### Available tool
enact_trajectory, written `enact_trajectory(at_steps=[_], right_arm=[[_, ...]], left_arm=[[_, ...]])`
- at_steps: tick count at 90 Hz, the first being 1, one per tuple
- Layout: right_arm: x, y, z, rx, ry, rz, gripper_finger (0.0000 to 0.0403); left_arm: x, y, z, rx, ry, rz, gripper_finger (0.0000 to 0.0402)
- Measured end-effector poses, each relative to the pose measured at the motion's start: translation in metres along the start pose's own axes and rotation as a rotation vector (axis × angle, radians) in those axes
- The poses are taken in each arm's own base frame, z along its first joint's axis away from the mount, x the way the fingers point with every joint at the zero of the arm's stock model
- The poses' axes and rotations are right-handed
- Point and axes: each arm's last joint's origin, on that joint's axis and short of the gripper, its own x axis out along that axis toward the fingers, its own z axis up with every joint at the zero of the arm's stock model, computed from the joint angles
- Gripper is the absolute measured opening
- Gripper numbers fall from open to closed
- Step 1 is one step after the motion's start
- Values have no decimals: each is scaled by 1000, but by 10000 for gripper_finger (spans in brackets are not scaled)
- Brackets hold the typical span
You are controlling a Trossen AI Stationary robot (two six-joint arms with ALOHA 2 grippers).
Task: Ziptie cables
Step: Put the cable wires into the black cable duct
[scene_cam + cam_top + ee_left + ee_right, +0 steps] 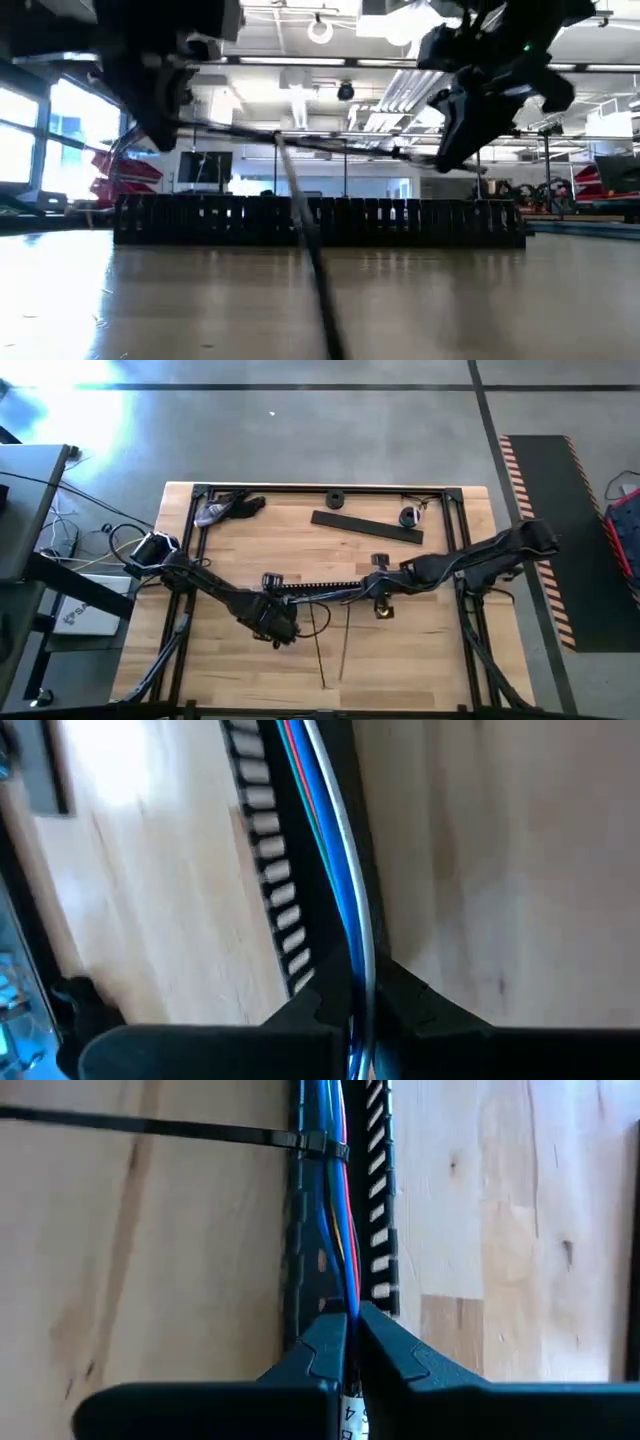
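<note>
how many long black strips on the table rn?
2. A slotted strip lies mid-table with the cables running along it. A plain strip lies apart, nearer the far edge. The arms could be hiding more.

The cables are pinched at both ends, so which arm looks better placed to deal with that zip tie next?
Probably the right: the zip tie circles the cables just ahead of the right pincer. The left pincer shows none nearby.

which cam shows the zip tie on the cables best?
Right wrist view: the zip tie wraps the cables, its tail running sideways across the wood. High view shows thin strands only; low view a blurred dark strand; left wrist view none.
</note>
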Motion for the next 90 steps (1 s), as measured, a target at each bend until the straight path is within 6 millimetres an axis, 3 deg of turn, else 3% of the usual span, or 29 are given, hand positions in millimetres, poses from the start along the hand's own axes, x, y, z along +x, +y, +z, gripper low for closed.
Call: enact_trajectory(at_steps=[13,48,67,90], right_arm=[[9,0,0,4,18,14,0],[8,0,-3,12,47,17,0],[8,0,-7,16,90,16,0],[8,0,-13,9,141,17,0]], left_arm=[[16,2,-5,-5,46,-26,0],[54,15,-18,-62,139,-64,1],[54,16,-20,-80,164,-82,7],[37,23,-34,-156,204,-102,75]])
